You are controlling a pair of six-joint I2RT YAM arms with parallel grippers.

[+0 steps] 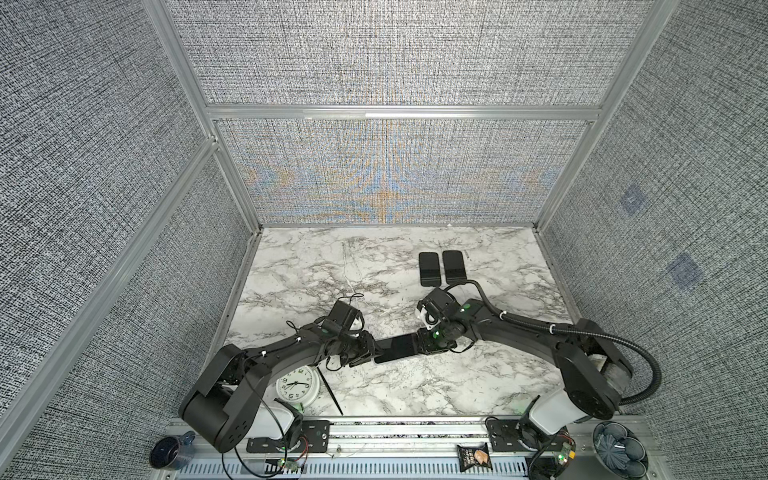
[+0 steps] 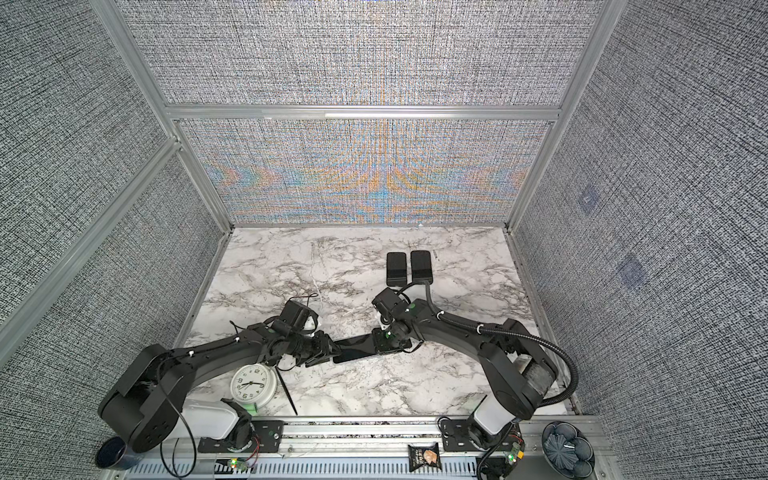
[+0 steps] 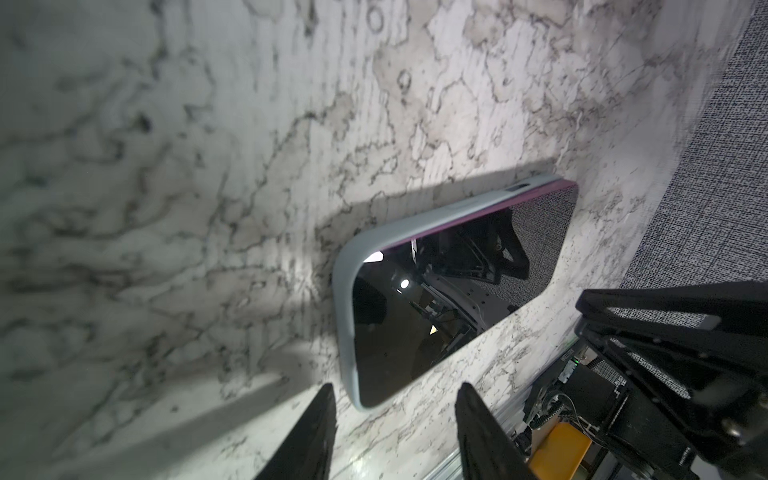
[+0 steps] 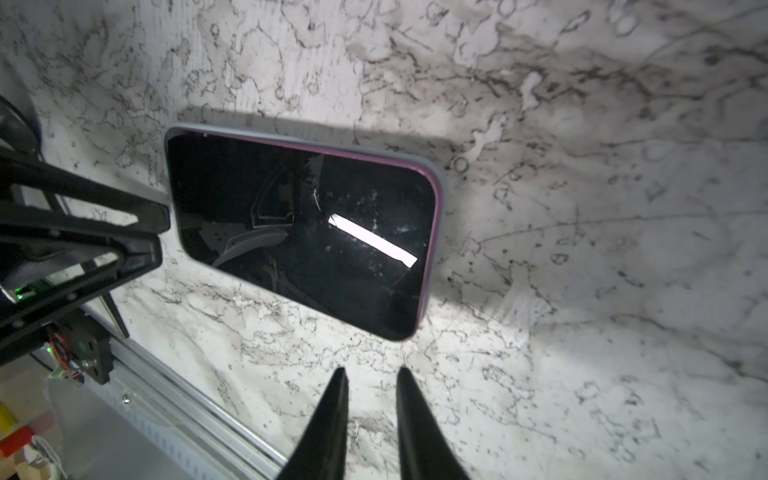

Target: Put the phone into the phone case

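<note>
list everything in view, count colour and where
phone: 1, black with purple edge, inside the case, mid table
phone case: 1, grey, around the phone
flat slabs: 2, black, far side of table
clock: 1, white, near edge by left arm
stick: 1, black, beside the clock
mug: 1, dark blue, front left, off table
snack packet: 1, black, front rail
bowl: 1, dark, front right
table: 1, marble white-grey
left gripper: 1, black, open, at one end of the phone
right gripper: 1, black, open, at its other end
</note>
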